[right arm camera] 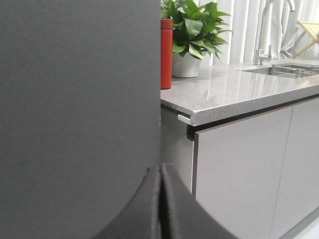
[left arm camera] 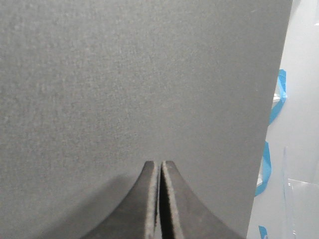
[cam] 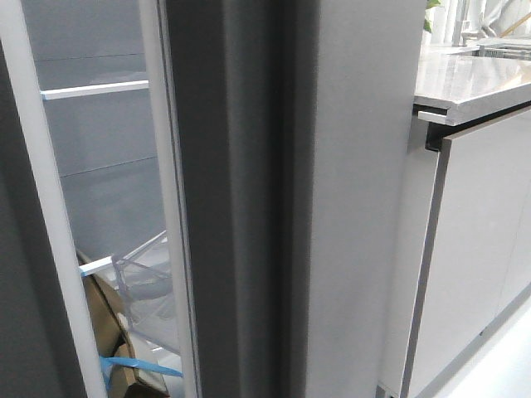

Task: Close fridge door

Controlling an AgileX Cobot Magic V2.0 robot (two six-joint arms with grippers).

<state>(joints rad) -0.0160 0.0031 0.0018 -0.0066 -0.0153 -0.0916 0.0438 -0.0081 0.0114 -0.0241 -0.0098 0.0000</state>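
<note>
The fridge door (cam: 365,199) stands ajar, filling the middle of the front view. Its thick grooved edge (cam: 241,207) faces me, with a white lining strip (cam: 170,207) beside it. Its flat face also fills half of the right wrist view (right arm camera: 75,99). My right gripper (right arm camera: 161,166) is shut and empty, its tips at or very near that face. My left gripper (left arm camera: 159,162) is shut and empty, close against a dark-grey panel (left arm camera: 129,79); I cannot tell which panel. Neither gripper shows in the front view.
A second dark panel (cam: 12,274) with a white strip stands at far left. Between it and the door I see fridge shelves (cam: 95,89), a clear bin (cam: 149,286) and blue tape (cam: 137,366). A counter (cam: 473,87) over pale cabinet fronts (cam: 481,249) holds a red bottle (right arm camera: 166,52) and plant (right arm camera: 192,30).
</note>
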